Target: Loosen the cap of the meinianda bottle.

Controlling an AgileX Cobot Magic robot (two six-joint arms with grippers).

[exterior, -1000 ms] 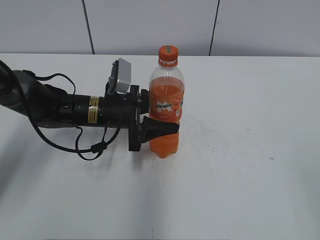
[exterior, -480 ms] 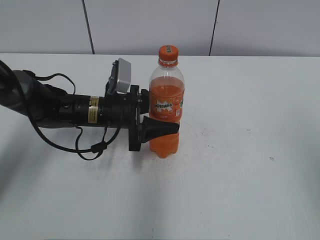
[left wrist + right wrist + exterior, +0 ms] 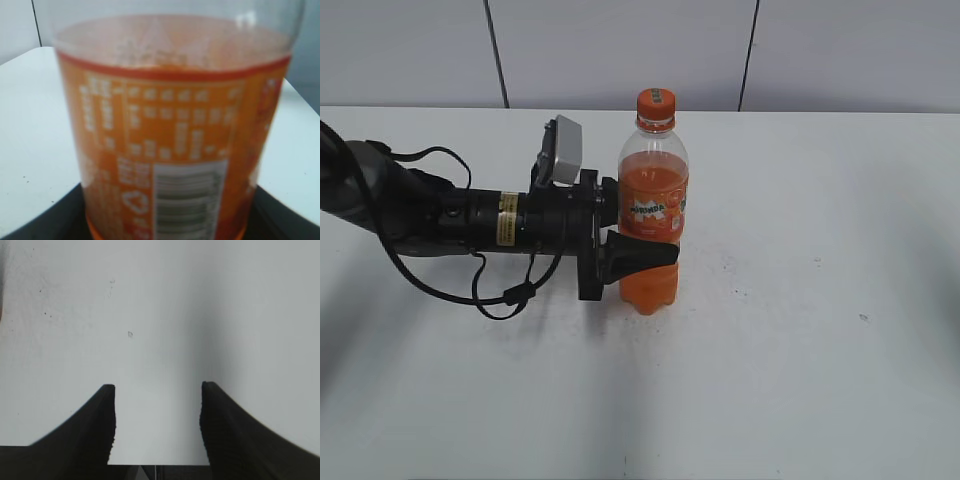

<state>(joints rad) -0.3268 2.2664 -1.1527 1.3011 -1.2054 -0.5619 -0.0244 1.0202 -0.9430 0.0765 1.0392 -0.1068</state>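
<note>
Mostly full and heavy meinianda bottle (image 3: 653,215), squeezed by left hand (image 3: 642,255); right hand (image 3: 157,425) spread apart; best to pinch ribbed cap (image 3: 657,104).

— What's behind it all?
— A pale grey wall (image 3: 620,50) of flat panels, split by thin dark vertical seams (image 3: 496,50).
— And underneath?
— A wide white table (image 3: 800,350), matte, flecked with small dark specks (image 3: 862,317). The light is soft and even, with faint shadows.
</note>
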